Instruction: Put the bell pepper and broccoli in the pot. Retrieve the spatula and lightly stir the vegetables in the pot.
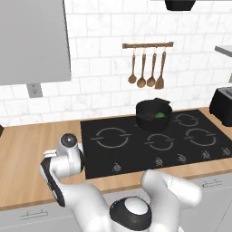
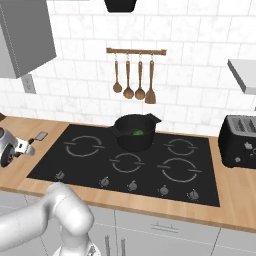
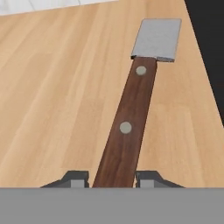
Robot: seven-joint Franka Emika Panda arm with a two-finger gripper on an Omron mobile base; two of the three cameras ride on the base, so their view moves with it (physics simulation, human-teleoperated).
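The spatula [image 3: 131, 100], with a flat grey blade and a dark brown riveted handle, lies along the wooden counter [image 3: 52, 87] just left of the cooktop. My gripper [image 3: 112, 178] is shut on the end of its handle, one finger tip on each side. From the right base view the hand [image 2: 11, 148] sits at the far left, with the spatula blade [image 2: 41, 135] poking out beyond it. The black pot [image 1: 154, 116] [image 2: 135, 133] stands on the back middle burner with the green broccoli [image 1: 159, 115] [image 2: 137, 133] inside. The bell pepper is hidden.
The black cooktop [image 1: 149, 140] [image 2: 125, 160] fills the counter's middle. A rail of wooden spoons and a turner [image 1: 147, 68] [image 2: 134, 80] hangs on the tiled wall above the pot. A black toaster [image 2: 240, 141] stands at the right. A grey cabinet [image 1: 34, 41] hangs upper left.
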